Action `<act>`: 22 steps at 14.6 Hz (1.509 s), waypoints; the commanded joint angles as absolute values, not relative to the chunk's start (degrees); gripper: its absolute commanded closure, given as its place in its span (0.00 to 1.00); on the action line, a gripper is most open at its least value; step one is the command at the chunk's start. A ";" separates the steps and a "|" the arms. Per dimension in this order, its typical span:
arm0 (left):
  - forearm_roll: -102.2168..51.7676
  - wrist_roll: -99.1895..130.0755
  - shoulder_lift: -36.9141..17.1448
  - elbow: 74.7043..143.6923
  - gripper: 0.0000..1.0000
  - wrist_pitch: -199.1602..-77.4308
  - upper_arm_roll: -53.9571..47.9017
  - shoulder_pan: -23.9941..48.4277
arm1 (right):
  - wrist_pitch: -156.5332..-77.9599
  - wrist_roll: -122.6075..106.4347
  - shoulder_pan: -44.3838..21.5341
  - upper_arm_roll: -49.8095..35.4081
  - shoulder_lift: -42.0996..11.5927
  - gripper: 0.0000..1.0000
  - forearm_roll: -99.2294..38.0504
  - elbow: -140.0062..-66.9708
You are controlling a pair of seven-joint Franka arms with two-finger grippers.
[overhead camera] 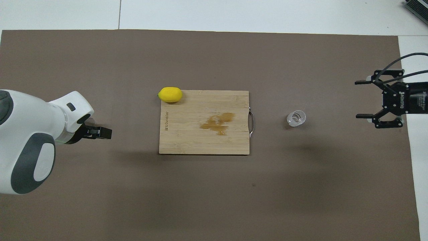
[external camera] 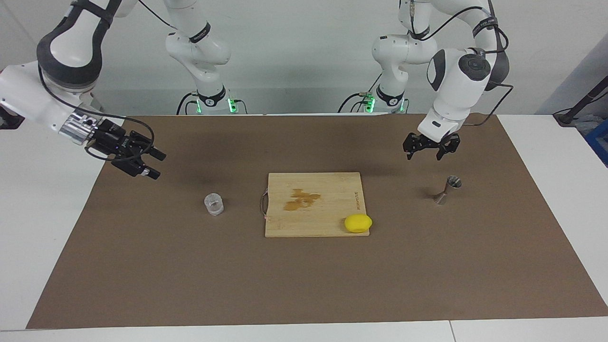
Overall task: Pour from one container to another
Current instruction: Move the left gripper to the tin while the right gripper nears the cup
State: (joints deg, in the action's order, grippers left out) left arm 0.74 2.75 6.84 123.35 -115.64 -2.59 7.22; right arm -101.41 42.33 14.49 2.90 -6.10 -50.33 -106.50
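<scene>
The short clear glass cup [external camera: 213, 204] stands upright beside the cutting board [external camera: 314, 204]; the right end effector [external camera: 151, 164], fingers spread, hangs apart from it.

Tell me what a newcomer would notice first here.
A wooden board lies mid-table with a brown stain on it and a yellow lemon on its corner toward the left arm's end. A glass cup stands beside the board toward the right arm's end, a steel jigger toward the left arm's. The right hand is open in the air and empty; the left hand hangs above the mat near the jigger.
</scene>
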 commanded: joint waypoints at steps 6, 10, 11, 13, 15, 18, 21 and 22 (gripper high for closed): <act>0.62 0.10 7.56 123.22 0.00 -115.05 -2.11 8.00 | -94.33 53.70 17.75 2.11 -9.66 0.00 -60.55 -107.93; -0.34 -12.43 7.47 121.64 0.00 -115.14 -2.11 7.74 | -92.02 56.49 19.24 2.11 -11.95 0.00 -61.79 -109.86; -2.96 -20.40 7.04 121.12 0.00 -115.31 -1.67 6.95 | -92.28 60.17 19.86 2.11 -12.82 0.00 -63.01 -109.86; -11.30 -38.31 6.51 120.32 0.00 -116.97 -1.49 2.49 | -92.55 64.14 20.04 2.11 -15.10 0.00 -65.73 -109.95; -18.42 -57.92 5.89 119.54 0.00 -119.52 -1.49 -1.82 | -93.16 64.51 19.86 2.11 -18.00 0.00 -66.71 -109.95; -27.58 -74.15 5.71 119.53 0.00 -119.71 -1.49 -6.58 | -93.16 61.37 19.78 2.11 -20.48 0.00 -67.68 -110.56; -32.32 -78.28 2.48 117.35 0.00 -119.01 -1.49 -9.66 | -93.86 52.58 19.25 2.20 -20.57 0.00 -67.68 -113.89; -35.48 -85.10 0.29 114.98 0.00 -118.05 -1.49 -11.15 | -94.91 51.69 19.34 2.20 -20.83 0.00 -67.68 -114.78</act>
